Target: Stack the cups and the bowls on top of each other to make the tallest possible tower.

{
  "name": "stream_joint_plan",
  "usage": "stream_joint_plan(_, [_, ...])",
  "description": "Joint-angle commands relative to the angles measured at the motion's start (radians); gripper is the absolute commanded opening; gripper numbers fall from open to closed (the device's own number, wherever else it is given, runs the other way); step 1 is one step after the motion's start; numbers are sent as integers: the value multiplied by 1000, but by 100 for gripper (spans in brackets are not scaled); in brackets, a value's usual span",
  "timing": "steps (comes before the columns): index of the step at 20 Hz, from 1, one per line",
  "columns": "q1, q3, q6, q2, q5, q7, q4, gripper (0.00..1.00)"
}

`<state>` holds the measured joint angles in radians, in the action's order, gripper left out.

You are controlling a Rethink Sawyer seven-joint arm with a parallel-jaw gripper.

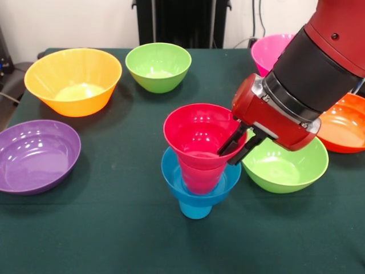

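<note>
The tower stands at the table's middle. A sky-blue cup (195,208) is at the bottom, a small blue bowl (174,174) sits on it, and a red cup (199,178) stands in that bowl. A small red bowl (197,130) rests upright in the red cup as the top piece. My gripper (227,158) comes in from the upper right. Its black fingers (231,142) are close together at the red bowl's right rim.
A yellow-orange bowl (73,80) and a lime green bowl (158,65) stand at the back. A pink bowl (272,51) and an orange bowl (345,123) are on the right, partly behind my arm. A second lime green bowl (285,168) sits just right of the tower. A purple bowl (37,154) is at the left.
</note>
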<state>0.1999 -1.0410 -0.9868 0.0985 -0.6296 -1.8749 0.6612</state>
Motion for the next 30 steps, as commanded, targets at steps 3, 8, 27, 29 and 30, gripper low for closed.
stream_joint_plan(3, [17,133,53,-9,56,-169,124,0])
stream_joint_plan(8, [5,124,34,2,49,-167,100,100])
stream_joint_plan(27, [20,142,55,-45,42,-157,137,100])
stream_joint_plan(29, [33,148,41,-87,42,-144,163,100])
stream_joint_plan(30, [35,148,26,-115,38,-135,166,100])
